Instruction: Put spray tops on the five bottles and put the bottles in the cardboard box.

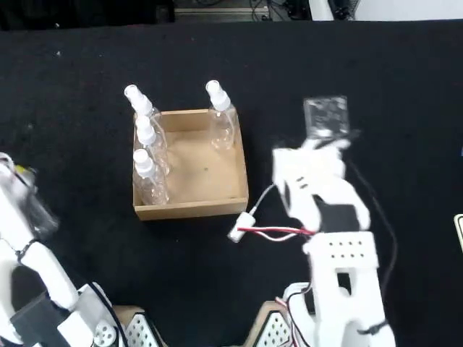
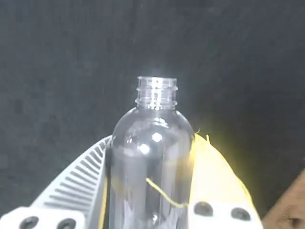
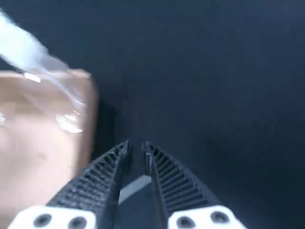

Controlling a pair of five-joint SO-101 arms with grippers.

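Holding a clear bottle (image 2: 153, 162) by its body in the left gripper (image 2: 152, 139), one finger pressed on each side, the bare threaded neck sticking out past the fingertips toward the top of the frame. Kept at the far left edge of the high view, over the black table (image 1: 376, 79), well apart from the cardboard box (image 1: 192, 204). Standing upright in that box, near the centre of the frame: four bottles with spray tops (image 1: 150, 177), three in a row along the left wall and one at the upper right corner. Hanging over the table just right of the box: the right gripper (image 3: 136, 145), fingers nearly together with a thin gap, clamped on nothing.
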